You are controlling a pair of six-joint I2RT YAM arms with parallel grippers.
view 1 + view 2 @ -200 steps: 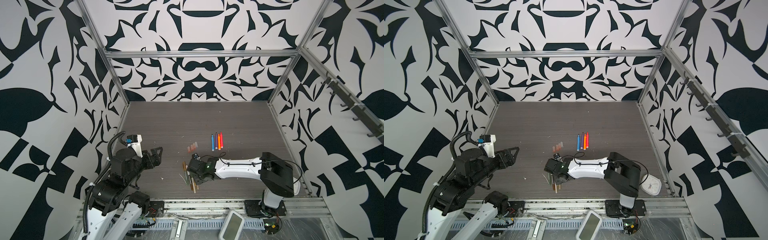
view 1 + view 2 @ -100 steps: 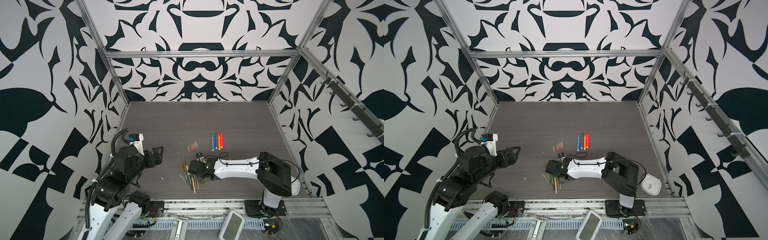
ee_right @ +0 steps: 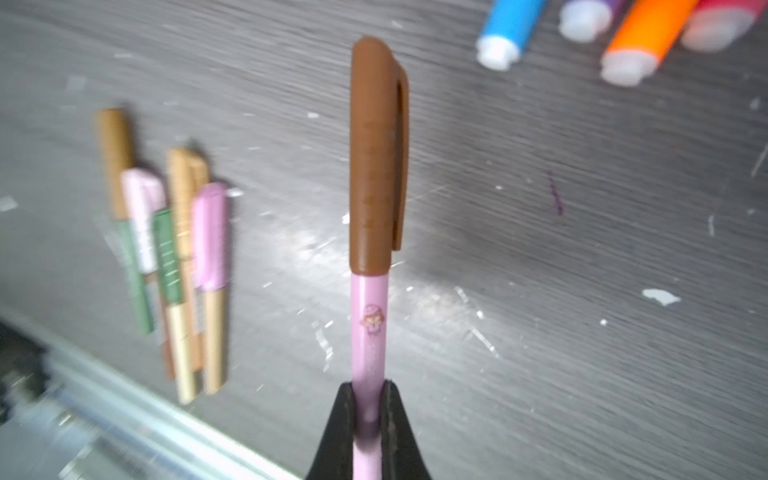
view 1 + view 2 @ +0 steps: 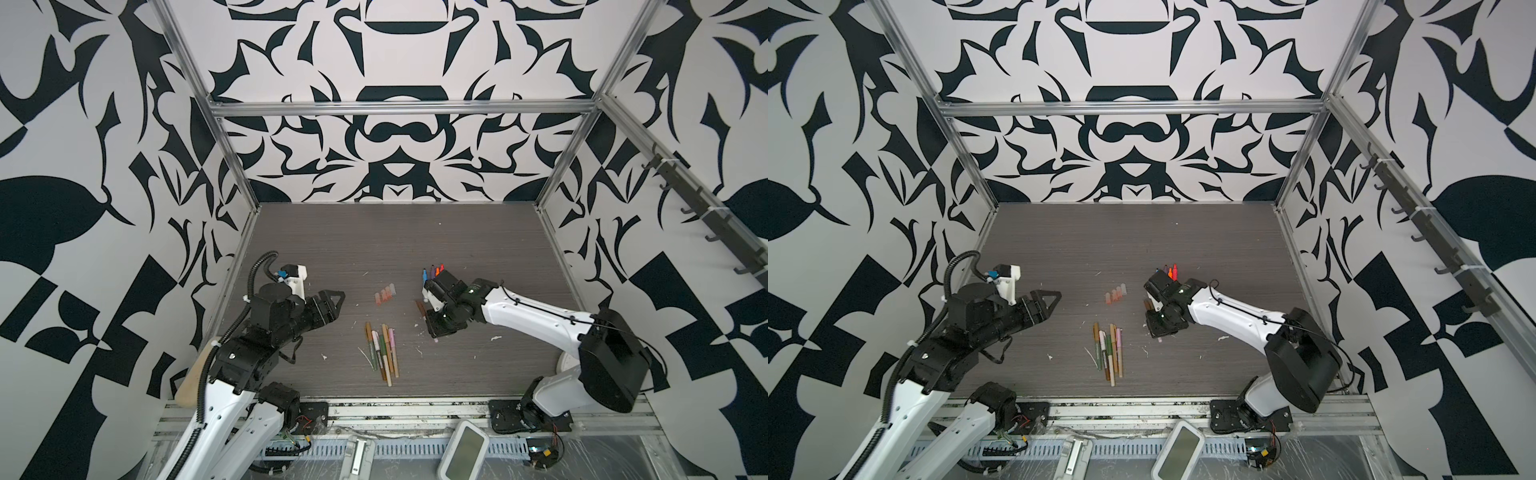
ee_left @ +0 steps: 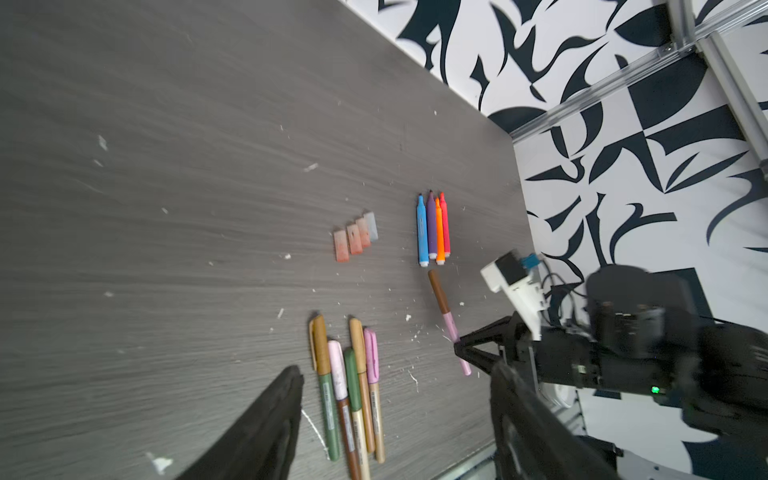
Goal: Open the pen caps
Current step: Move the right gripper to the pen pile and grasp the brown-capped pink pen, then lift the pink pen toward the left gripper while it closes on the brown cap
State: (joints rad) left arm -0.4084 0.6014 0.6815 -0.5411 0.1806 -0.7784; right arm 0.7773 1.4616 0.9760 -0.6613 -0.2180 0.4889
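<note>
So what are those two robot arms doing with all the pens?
They are pulling caps off pens. The right gripper is shut on a pink pen whose brown cap is on. The left gripper hangs open over the table, holding nothing. Five capped pens wait in a pile. Four bright markers lie uncapped, with four loose caps beside them.

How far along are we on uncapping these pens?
Done: four bright markers lie uncapped, four translucent caps in a row nearby. In hand: the right gripper is shut on a pink pen whose brown cap is on; the left gripper is open, empty. Left: that cap plus five capped pens in the pile.
</note>
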